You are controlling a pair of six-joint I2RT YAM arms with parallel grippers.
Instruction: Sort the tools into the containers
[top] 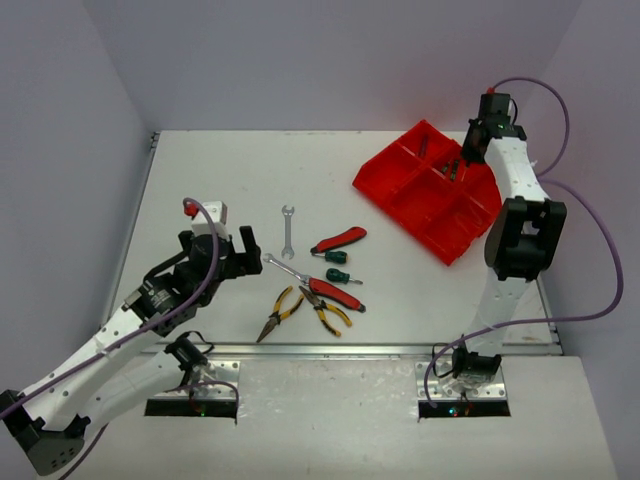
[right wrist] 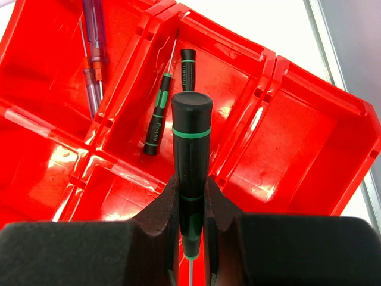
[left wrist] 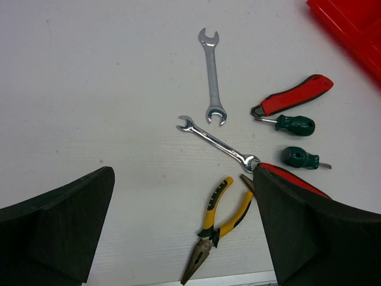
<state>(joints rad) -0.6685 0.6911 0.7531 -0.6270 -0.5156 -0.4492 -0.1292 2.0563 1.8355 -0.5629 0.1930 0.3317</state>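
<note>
My right gripper [right wrist: 190, 205] is clamped low on the handle of a slim black-handled screwdriver [right wrist: 191, 137] above the red tray [right wrist: 333, 89]; it's a light, stiff, smooth tool that I judge could swivel, while my left gripper [left wrist: 184, 202] hangs spread wide above the yellow-handled pliers [left wrist: 209, 234].

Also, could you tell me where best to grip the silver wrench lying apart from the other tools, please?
Grip the double open-end wrench at mid-shank, coming straight down with jaws across its width: it lies flat, the shank is its narrowest part, and bare table flanks both sides there.
</note>
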